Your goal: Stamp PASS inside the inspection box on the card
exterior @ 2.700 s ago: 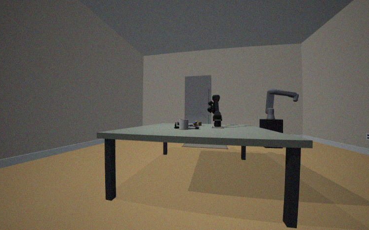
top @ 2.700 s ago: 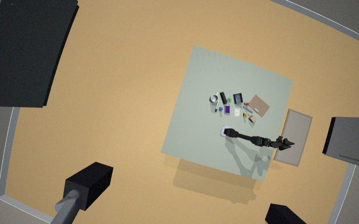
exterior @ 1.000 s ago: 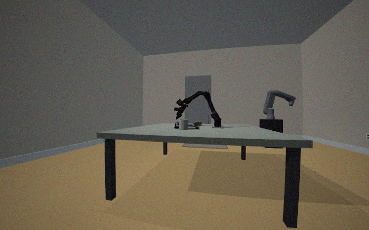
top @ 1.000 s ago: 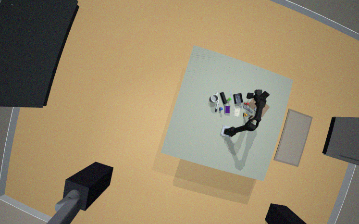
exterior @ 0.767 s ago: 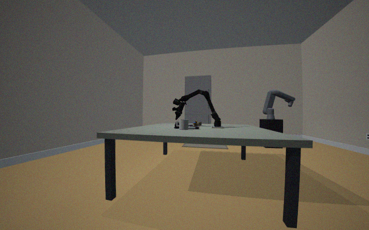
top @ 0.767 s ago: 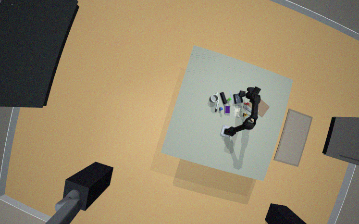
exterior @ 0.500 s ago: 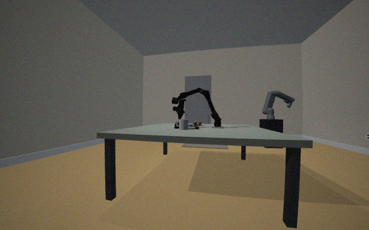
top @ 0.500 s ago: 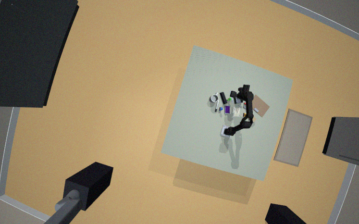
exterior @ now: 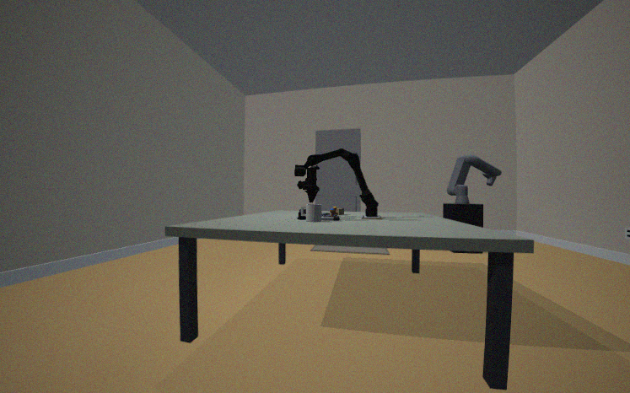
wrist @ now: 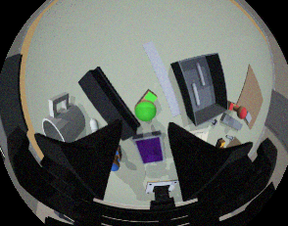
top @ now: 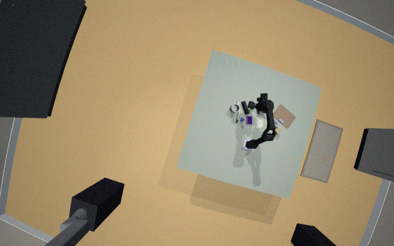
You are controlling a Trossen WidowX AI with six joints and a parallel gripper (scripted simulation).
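Note:
The stamp with a green round knob (wrist: 145,112) (top: 251,107) stands on the table just beyond the purple ink pad (wrist: 149,151) (top: 249,120). A white card (top: 259,122) lies right of the pad; in the wrist view my right finger hides most of it. My gripper (wrist: 145,125) (exterior: 311,198) (top: 252,104) points straight down, well above the pad and stamp. It is open, with nothing between its fingers.
A grey mug (wrist: 61,124) (top: 234,107) (exterior: 313,212) and a black bar (wrist: 107,100) (top: 244,107) stand left of the stamp. A black tray (wrist: 200,85), a small red item (wrist: 236,108) and a brown board (wrist: 255,95) (top: 285,115) lie to the right. A second grey arm (exterior: 468,175) stands beyond the table (exterior: 405,231).

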